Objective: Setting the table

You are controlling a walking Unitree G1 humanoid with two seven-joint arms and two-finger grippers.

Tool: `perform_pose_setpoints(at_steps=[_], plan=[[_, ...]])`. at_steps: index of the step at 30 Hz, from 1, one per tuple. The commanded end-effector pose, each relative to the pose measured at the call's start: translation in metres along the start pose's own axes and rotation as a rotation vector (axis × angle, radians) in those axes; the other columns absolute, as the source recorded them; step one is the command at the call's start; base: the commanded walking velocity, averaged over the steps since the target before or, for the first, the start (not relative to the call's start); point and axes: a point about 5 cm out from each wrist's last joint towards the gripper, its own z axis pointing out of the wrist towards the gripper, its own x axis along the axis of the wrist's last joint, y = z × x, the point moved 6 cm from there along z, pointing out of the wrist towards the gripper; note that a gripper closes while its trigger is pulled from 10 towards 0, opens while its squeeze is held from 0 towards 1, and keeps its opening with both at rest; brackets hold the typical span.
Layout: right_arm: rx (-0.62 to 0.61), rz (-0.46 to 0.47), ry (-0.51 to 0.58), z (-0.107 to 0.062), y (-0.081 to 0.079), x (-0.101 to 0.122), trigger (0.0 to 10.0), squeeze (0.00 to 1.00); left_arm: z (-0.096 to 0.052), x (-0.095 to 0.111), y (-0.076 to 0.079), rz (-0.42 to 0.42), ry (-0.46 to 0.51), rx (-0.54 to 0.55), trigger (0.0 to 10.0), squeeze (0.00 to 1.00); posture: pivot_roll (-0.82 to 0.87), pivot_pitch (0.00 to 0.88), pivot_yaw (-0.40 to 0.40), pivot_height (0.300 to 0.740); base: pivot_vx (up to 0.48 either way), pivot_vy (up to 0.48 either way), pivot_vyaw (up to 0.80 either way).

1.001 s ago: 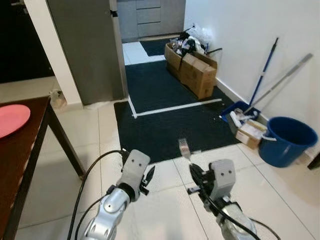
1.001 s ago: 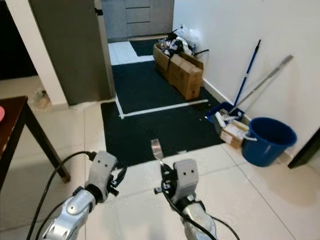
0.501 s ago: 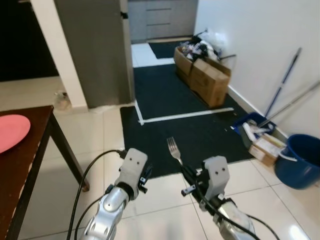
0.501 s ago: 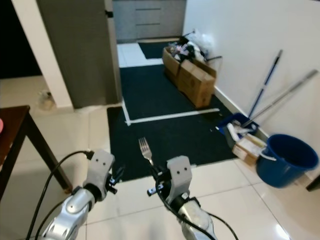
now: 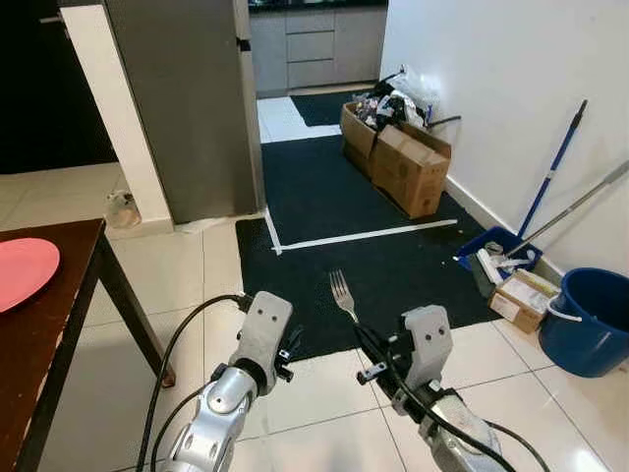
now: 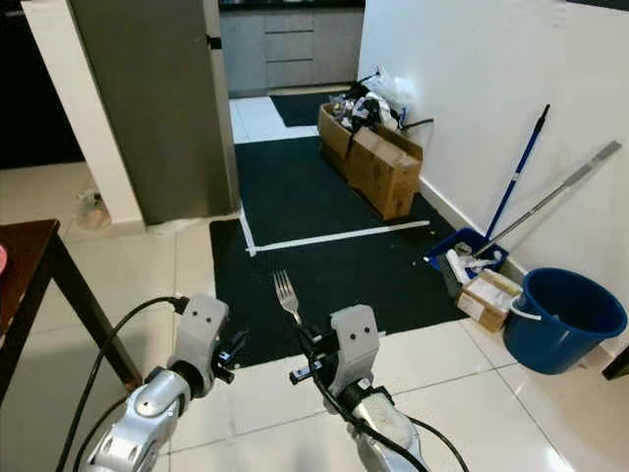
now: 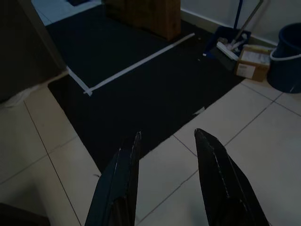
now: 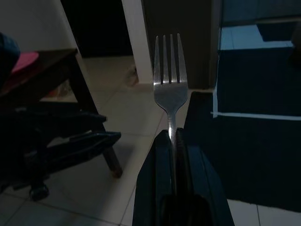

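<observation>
A silver fork (image 5: pixel 343 294) stands up and slants to the left, its handle clamped in my right gripper (image 5: pixel 370 344), which is shut on it low in the middle of the eye views. The right wrist view shows the fork (image 8: pixel 170 92) tines up between the shut fingers (image 8: pixel 153 179). My left gripper (image 5: pixel 288 352) hangs beside it over the pale floor tiles, fingers (image 7: pixel 118 174) open with nothing between them. A dark wooden table (image 5: pixel 54 329) stands at the left with a pink plate (image 5: pixel 22 270) on it.
A black mat (image 5: pixel 344 216) with a white strip lies ahead. Cardboard boxes (image 5: pixel 398 162) line the right wall. A blue bucket (image 5: pixel 588 320), a dustpan, a small box and two mop handles (image 5: pixel 555 172) stand at the right. A grey cabinet (image 5: pixel 182 98) rises at the back left.
The camera has swung to the left and lifted a little, so the table and plate show more. The fork stays clamped in the right gripper. The left gripper stays open.
</observation>
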Motion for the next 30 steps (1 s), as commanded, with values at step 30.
perform_pose_setpoints(at_steps=[30], plan=[[0.042, 0.192, 0.154, 0.003, -0.003, 0.051, 10.0, 0.00, -0.007, -0.011, -0.006, 0.000, -0.043, 0.019, 10.0, 0.00, -0.07, 0.059, 0.110, 0.740, 0.000, 0.000, 0.73]])
